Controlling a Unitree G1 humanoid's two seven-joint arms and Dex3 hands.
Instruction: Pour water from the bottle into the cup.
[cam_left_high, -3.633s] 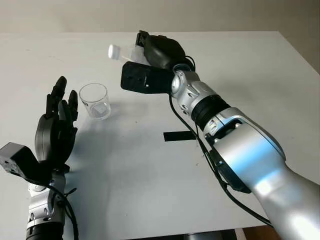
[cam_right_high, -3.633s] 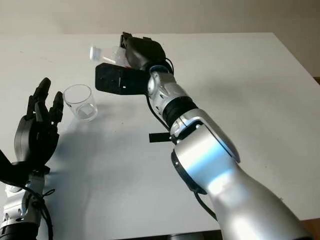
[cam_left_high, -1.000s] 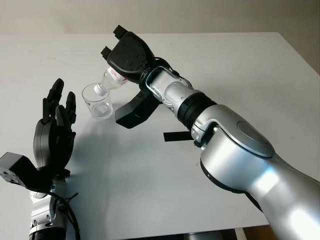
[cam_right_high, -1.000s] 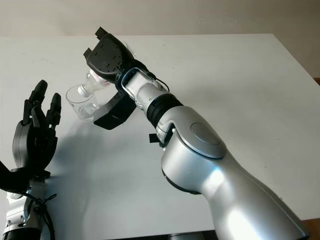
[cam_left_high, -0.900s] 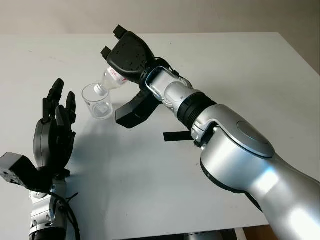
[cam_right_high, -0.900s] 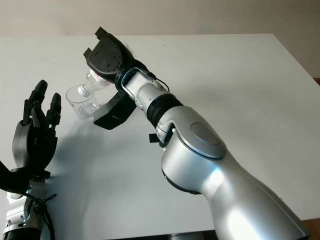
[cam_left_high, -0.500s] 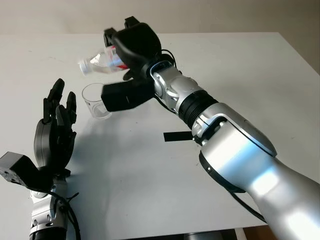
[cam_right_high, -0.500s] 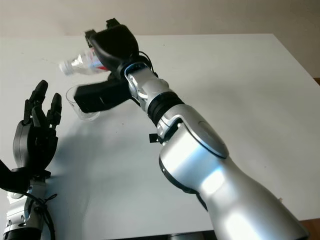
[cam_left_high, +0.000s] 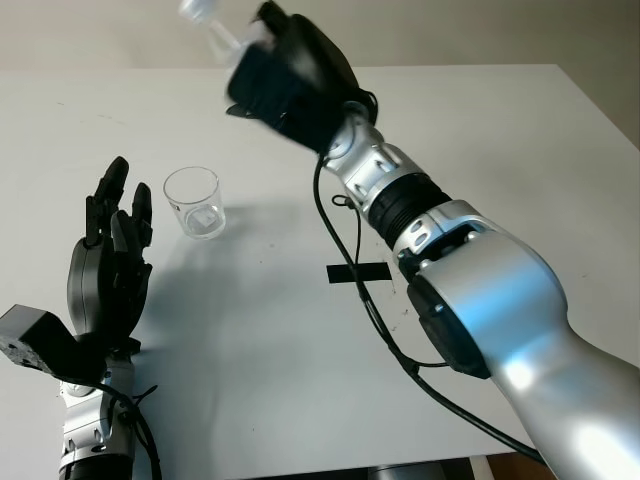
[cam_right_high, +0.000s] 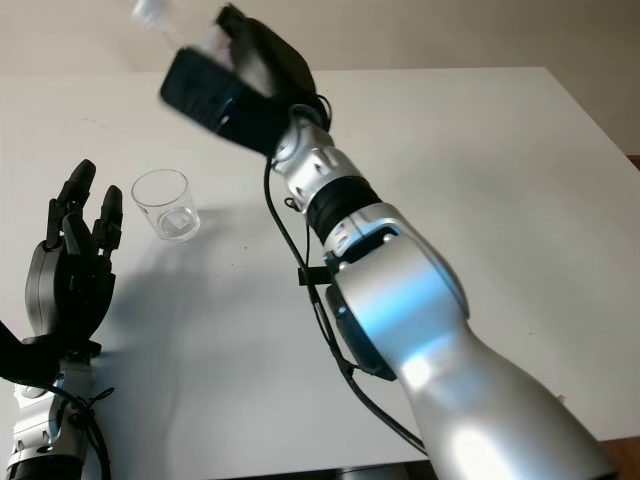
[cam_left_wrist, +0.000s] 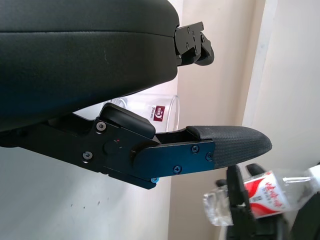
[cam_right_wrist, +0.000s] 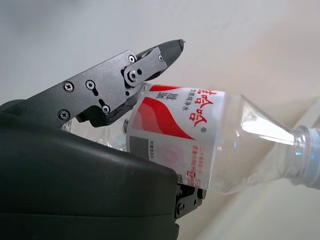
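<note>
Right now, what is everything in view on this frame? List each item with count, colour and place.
bottle: one, clear with a red and white label, held up in the air above the table's far side, neck pointing up and away, no longer over the cup.
cup: one, clear, upright on the table just right of the left hand's fingers.
tape strip: one, black, flat on the table near its middle.
table: one, white.
right hand: one, black, raised high, shut on the bottle.
left hand: one, black, open, about level, pointing forward over the table's near left part.
</note>
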